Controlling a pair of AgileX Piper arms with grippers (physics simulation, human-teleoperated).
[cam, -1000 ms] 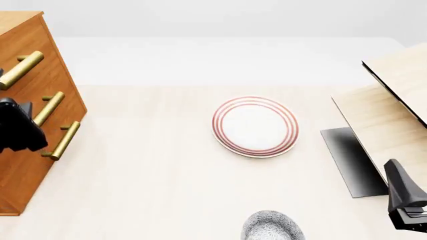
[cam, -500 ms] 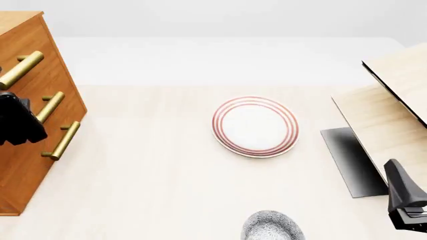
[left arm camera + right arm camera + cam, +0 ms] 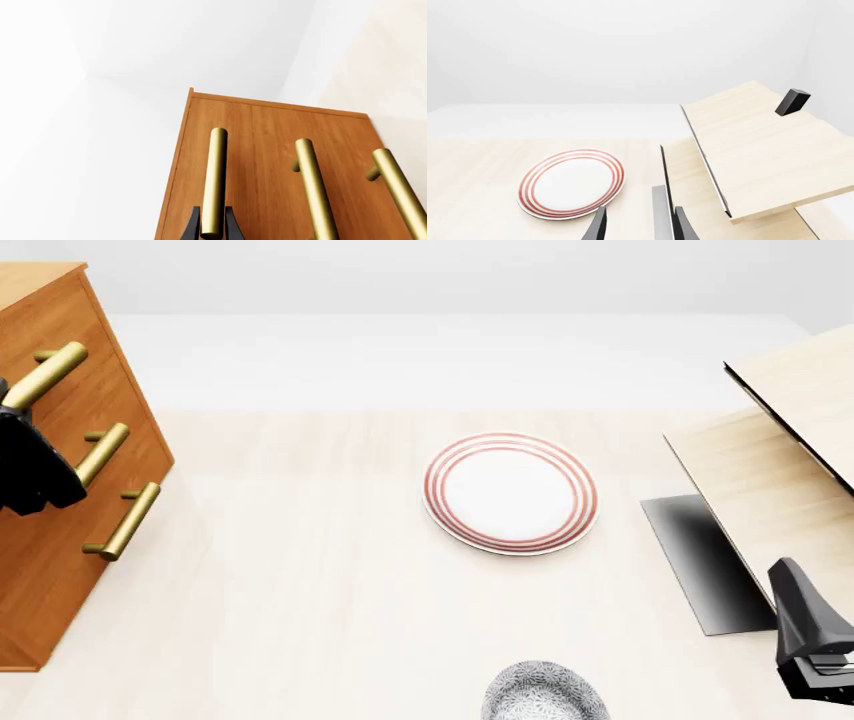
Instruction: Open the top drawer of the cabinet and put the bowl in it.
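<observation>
The orange-brown cabinet [image 3: 67, 500] stands at the table's left edge with three brass bar handles. The top drawer [image 3: 267, 130] is closed. My left gripper [image 3: 24, 465] sits at the lower end of its handle [image 3: 47, 375]. In the left wrist view, the black fingertips [image 3: 194, 225] press against both sides of that handle [image 3: 213, 180]. The speckled bowl [image 3: 541, 695] sits at the near table edge, partly cut off by the frame. My right gripper [image 3: 814, 650] is to the right of the bowl, open and empty [image 3: 639, 222].
A white plate with red rings [image 3: 510, 493] lies mid-table, also seen from the right wrist [image 3: 572, 183]. A pale wood structure [image 3: 787, 460] with a dark panel [image 3: 701, 560] fills the right side, just ahead of my right gripper.
My left gripper has climbed the cabinet front from beside the lower handles to the end of the top handle. The drawer, bowl and right arm have not moved.
</observation>
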